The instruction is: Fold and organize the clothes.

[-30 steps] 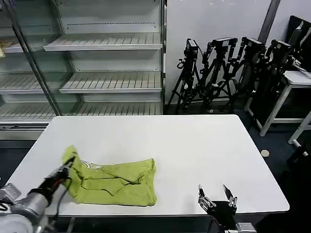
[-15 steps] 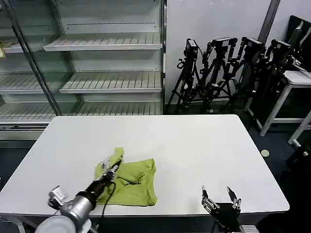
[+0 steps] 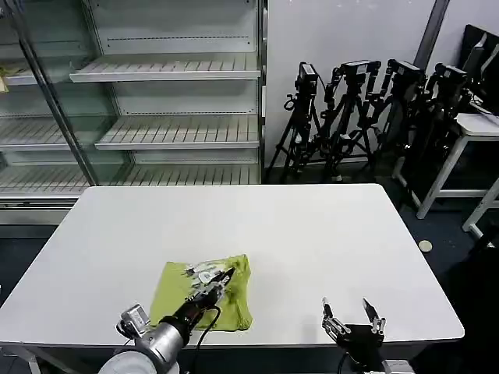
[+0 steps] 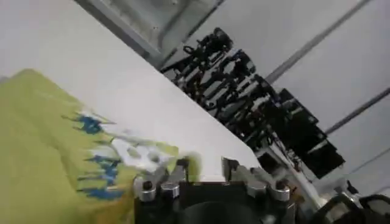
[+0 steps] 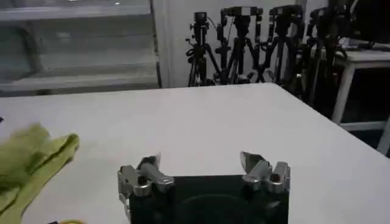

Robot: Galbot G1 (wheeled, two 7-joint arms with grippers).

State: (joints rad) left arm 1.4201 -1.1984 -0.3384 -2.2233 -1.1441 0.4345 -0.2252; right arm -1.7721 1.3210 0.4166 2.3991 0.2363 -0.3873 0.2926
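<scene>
**A:** Shelves first, at the far left behind the table — what lies in front of them?

**B:** On the table's near left part, close to the front edge, lies the T-shirt, bunched into a rough square. Its printed side shows as a white-and-grey patch on top.

**A:** And the left gripper?

**B:** It sits over the T-shirt, reaching in from the table's front edge. Its fingers are spread and holding nothing; the left wrist view shows yellow-green fabric bunched right at the fingers.

**A:** Moving right?

**B:** Bare table top from the T-shirt onward. The right gripper hangs at the table's front edge, well apart from the T-shirt, fingers spread and holding nothing. Its own camera shows the gripper over bare table with the T-shirt off to one side.

**A:** Anything behind?

**B:** Camera tripods stand beyond the table's far right corner, with another white table just beside them.
</scene>
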